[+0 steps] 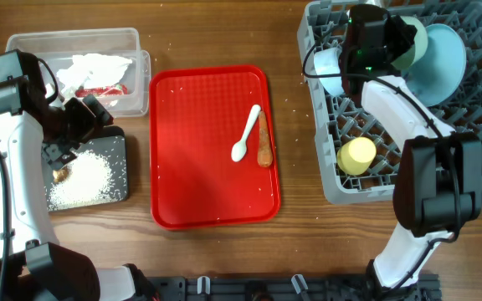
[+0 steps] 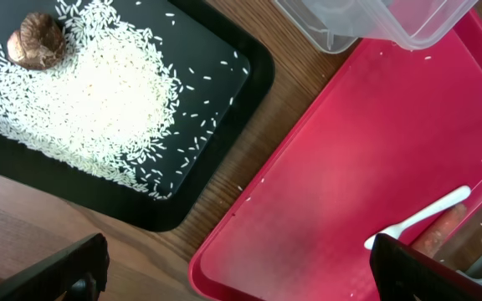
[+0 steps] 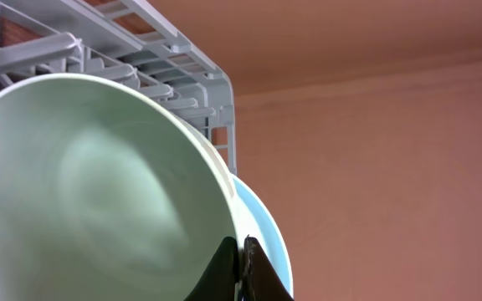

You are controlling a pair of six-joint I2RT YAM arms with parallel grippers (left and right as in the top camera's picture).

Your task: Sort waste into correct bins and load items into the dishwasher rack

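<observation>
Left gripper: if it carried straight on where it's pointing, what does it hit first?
Most likely the near corner of the red tray, or the table strip between it and the black tray: the open left gripper centres about there. Depth is unclear.

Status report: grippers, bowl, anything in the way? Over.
Left gripper open, beside black tray. Right gripper shut on pale-green bowl rim, in dishwasher rack; light-blue plate close behind. White spoon, carrot-like stick on red tray.

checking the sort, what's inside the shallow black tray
Loose white rice grains and a small brown nut-like scrap lie in the shallow black rectangular tray. Anything under the rice is hidden.
</observation>
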